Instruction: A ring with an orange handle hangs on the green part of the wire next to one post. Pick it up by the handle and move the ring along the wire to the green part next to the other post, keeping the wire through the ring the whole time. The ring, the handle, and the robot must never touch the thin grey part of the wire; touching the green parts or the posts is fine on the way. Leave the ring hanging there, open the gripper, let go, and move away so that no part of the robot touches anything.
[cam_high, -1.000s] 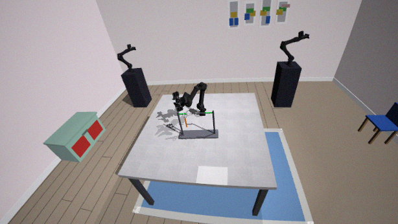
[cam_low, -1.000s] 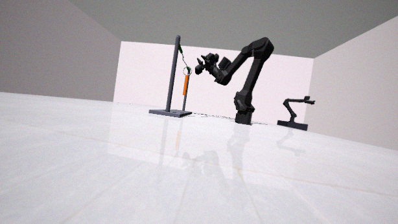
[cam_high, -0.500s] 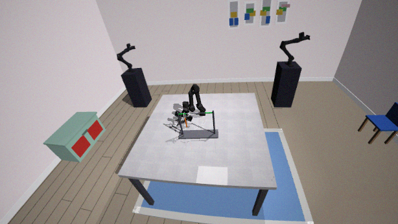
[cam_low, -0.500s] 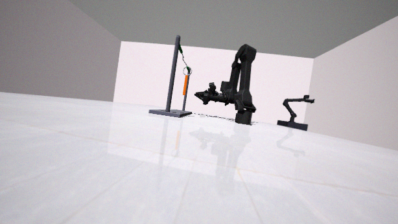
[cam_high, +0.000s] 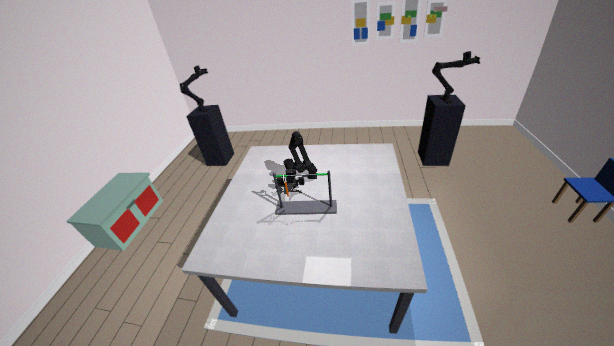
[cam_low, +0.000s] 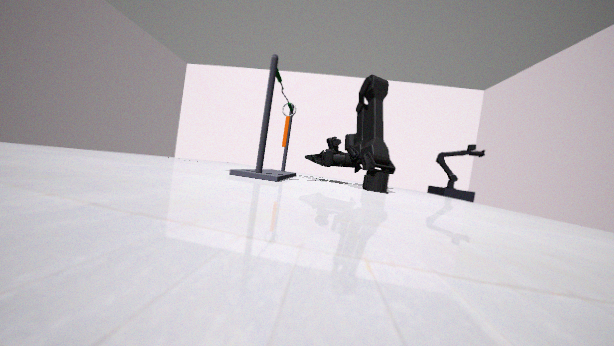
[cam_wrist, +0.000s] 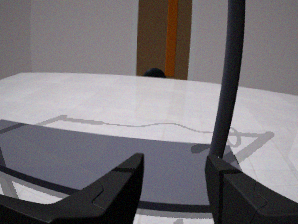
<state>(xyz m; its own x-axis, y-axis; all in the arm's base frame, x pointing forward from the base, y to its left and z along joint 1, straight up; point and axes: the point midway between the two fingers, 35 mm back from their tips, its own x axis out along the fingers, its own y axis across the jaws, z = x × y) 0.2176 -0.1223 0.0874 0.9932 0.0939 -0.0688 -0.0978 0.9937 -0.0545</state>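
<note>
A pale-walled room with a plank floor holds a grey desk (cam_high: 240, 250), and on it stands the wire rig with the arm behind it. The claw (cam_low: 311, 158) is low over the desk, pointing level toward the rig, its two dark fingers partly closed with a plain gap between them and nothing held; the wrist view looks through that gap across the rig's dark base plate (cam_low: 262, 174). Ahead, and apart from the fingertips, hangs the orange handle (cam_low: 286, 132), upright under its ring (cam_low: 289, 109), which sits on the green part of the wire (cam_low: 278, 77) close to the near post (cam_low: 266, 112). In the top view the wire runs on to the other post (cam_high: 330, 187), with a green stretch at that end too. The step in hand looks like the approach for the pick-up: nothing is gripped yet. The next move likely calls for lifting the claw to handle height and bringing it forward so the handle lies between the fingers, staying low enough to keep clear of the thin grey wire, then closing firmly.
</note>
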